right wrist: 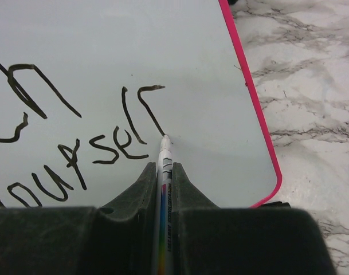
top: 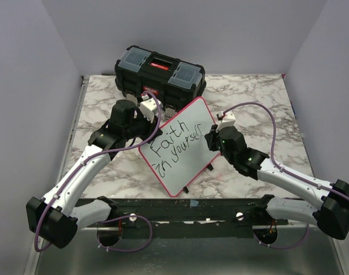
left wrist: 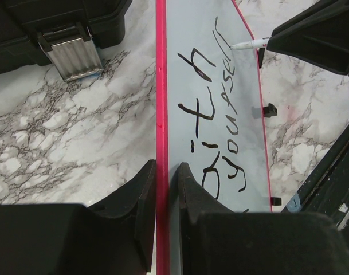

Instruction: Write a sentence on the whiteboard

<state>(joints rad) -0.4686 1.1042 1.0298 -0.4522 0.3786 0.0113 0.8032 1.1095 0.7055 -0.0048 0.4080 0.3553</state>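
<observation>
The whiteboard (top: 188,123), white with a thin red rim, stands tilted at the table's middle. My left gripper (left wrist: 164,172) is shut on its red edge (left wrist: 161,86), one finger on each face; in the top view it sits at the board's upper left (top: 144,123). The sentence (top: 173,148) reads "Faith in yoursel" plus an unfinished stroke, in black across two lines. My right gripper (right wrist: 164,167) is shut on a white marker (right wrist: 164,160). Its tip touches the board at the end of that last stroke (right wrist: 151,109). In the top view the right gripper (top: 211,137) is at the board's right side.
A black toolbox (top: 160,74) with a red latch and grey lid pockets stands behind the board, its metal clasp (left wrist: 71,54) close to the left gripper. Marbled tabletop (top: 260,132) lies around. The board's small black feet (left wrist: 269,109) rest on it.
</observation>
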